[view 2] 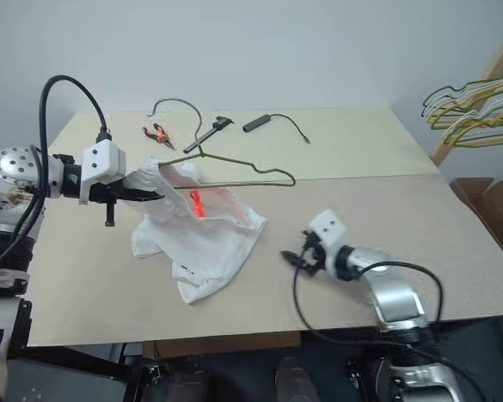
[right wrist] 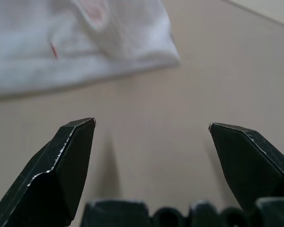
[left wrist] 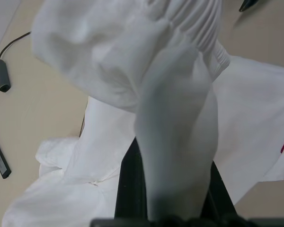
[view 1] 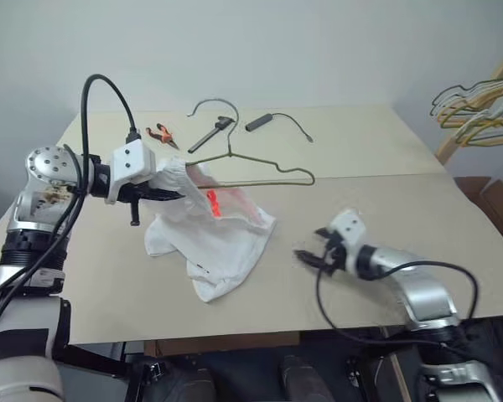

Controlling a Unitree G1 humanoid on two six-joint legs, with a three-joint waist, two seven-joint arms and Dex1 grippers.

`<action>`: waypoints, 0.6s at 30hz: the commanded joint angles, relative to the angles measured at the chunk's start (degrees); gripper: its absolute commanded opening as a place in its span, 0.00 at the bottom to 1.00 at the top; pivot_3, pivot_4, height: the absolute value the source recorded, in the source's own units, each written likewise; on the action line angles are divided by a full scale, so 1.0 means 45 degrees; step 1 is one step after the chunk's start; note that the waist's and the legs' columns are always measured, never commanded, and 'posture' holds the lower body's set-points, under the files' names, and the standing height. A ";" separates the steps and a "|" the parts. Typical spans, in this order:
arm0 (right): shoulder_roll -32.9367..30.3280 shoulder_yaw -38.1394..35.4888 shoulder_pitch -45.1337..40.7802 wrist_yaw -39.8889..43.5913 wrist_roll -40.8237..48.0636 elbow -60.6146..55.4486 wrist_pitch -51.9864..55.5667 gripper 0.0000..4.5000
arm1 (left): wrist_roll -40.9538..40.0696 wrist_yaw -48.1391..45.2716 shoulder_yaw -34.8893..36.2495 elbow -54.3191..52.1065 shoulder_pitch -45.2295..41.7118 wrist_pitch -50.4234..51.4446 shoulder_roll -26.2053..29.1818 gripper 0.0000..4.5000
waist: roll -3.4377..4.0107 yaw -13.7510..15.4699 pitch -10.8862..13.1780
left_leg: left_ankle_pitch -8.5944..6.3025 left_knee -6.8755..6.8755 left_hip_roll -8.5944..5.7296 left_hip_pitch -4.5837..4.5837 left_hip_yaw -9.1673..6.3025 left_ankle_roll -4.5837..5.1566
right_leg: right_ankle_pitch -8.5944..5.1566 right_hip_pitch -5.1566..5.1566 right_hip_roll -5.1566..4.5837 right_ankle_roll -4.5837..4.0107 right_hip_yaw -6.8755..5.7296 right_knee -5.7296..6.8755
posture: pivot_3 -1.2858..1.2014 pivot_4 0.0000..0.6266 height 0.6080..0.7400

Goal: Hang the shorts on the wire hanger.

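Left gripper (view 1: 174, 194): clamped on the waistband of the shorts (view 1: 214, 243), holding that bunched edge lifted above the table (view 1: 386, 201).
Shorts: white with a red-orange mark — the upper part is raised at the left gripper, the rest drapes down and lies crumpled on the tabletop.
Wire hanger (view 1: 264, 172): its long bar runs into the lifted cloth beside the left gripper; the hook points toward the far side of the table.
Right gripper (view 1: 306, 257): fingers spread wide, holding nothing — low over bare tabletop, apart from the shorts on their left.
Far edge: orange-handled pliers (view 1: 162, 134), a dark tool (view 1: 211, 135), a black cable (view 1: 278, 122).
Right background: a bunch of hangers (view 1: 478, 109).
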 commanded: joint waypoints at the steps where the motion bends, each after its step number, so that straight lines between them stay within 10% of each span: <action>1: 0.0960 0.0566 -0.0752 -0.0512 0.0019 0.0386 -0.0662 0.99 | -0.0378 0.0125 0.0532 -0.0430 -0.0248 0.0218 0.0227 0.00 | -0.0001 0.0016 -0.0001 | 0.0002 0.0000 0.0002 0.0002 -0.0004 -0.0002 | 0.0000 0.0000 0.0003 0.0000 -0.0003 0.0004 | 0.52 0.07 1.00; 8: 0.2432 0.1644 -0.1989 -0.1622 -0.1125 0.3634 -0.2142 0.99 | -0.0368 0.0259 0.0671 -0.0727 -0.0033 0.0474 0.0316 0.00 | -0.0005 0.0148 -0.0003 | 0.0005 0.0000 0.0002 -0.0005 -0.0014 -0.0005 | 0.0000 -0.0001 0.0002 0.0000 -0.0015 0.0001 | 0.53 0.07 1.00; 18: 0.3195 0.0842 -0.2647 -0.2365 -0.0910 0.4879 -0.2883 0.24 | -0.0382 0.0313 0.0823 -0.1088 0.0271 0.0686 0.0338 0.00 | -0.0005 0.0131 -0.0004 | 0.0011 0.0000 0.0002 -0.0002 -0.0023 -0.0015 | 0.0000 -0.0002 0.0002 -0.0001 -0.0017 0.0012 | 0.53 0.08 1.00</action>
